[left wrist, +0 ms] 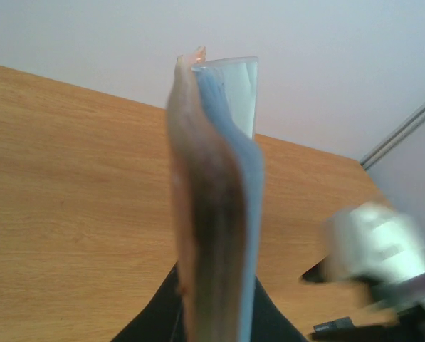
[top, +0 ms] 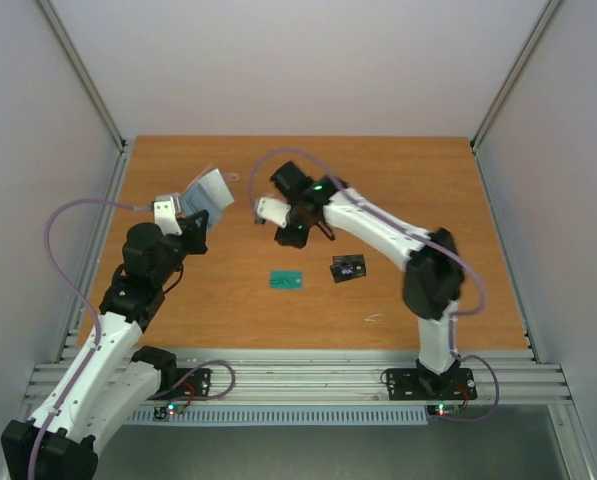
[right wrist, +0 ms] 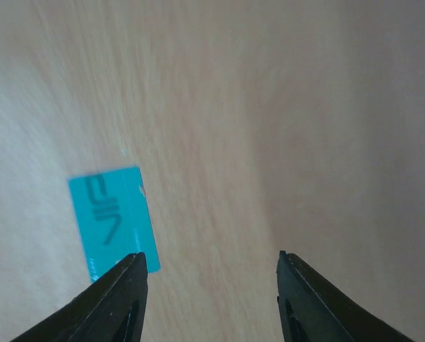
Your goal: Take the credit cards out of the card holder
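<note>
The card holder, tan-pink outside and light blue-grey inside, is held up off the table at the left. My left gripper is shut on its lower part. In the left wrist view the card holder stands edge-on between the black fingers. A green credit card and two black credit cards lie flat on the table. My right gripper hovers above the table between holder and cards. In the right wrist view it stands open and empty, with the green card by its left fingertip.
The wooden table is walled on three sides by white panels. A small pinkish ring lies near the back and a tiny pale scrap lies near the front right. The right arm shows blurred in the left wrist view.
</note>
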`<state>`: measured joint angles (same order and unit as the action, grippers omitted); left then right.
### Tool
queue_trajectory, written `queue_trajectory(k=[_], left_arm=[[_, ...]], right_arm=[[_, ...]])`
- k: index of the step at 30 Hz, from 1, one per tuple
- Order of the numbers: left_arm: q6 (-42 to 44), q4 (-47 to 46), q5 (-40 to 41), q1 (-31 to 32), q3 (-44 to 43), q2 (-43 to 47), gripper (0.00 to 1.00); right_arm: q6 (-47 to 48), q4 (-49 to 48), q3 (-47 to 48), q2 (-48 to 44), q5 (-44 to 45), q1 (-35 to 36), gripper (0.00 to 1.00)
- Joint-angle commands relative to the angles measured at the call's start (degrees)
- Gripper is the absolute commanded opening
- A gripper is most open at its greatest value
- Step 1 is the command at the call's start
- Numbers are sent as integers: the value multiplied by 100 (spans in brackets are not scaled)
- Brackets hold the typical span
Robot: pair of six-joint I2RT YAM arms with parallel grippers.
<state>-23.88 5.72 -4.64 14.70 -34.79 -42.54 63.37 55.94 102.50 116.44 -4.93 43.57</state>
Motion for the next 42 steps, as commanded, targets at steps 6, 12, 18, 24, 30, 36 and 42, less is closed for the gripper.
queue_trajectory(k=[6, 12, 18, 24, 30, 36, 42], left_arm=[[-63, -1980, -2577, -81, 232, 75, 0], [-936, -2554, -3463, -77, 135, -8, 0], [-867, -2893, -4427, -74, 21, -31, 0], [-837, -3028, -4699, -75, 2, -61, 0], [-821, -3053, -4863, -85, -39, -59, 0], [-797, -2986, -4842, -78, -30, -15, 2], [-763, -2937, -4824, -80, -26, 34, 29]], right_arm=[[-2317, -2101, -644, -2656, -2435, 116, 54], [-2837, -2599, -935, -2793, -1906, 729, 54], [-2906, -1765, -445, -2378, -431, 790, 56], [-2762, -1925, -686, -2511, -721, 793, 53], [-2798, -1966, -671, -2425, -404, 792, 55], [-2594, -2005, -724, -2566, -934, 770, 15], [-2591, -1813, -805, -2787, -1833, 524, 6]])
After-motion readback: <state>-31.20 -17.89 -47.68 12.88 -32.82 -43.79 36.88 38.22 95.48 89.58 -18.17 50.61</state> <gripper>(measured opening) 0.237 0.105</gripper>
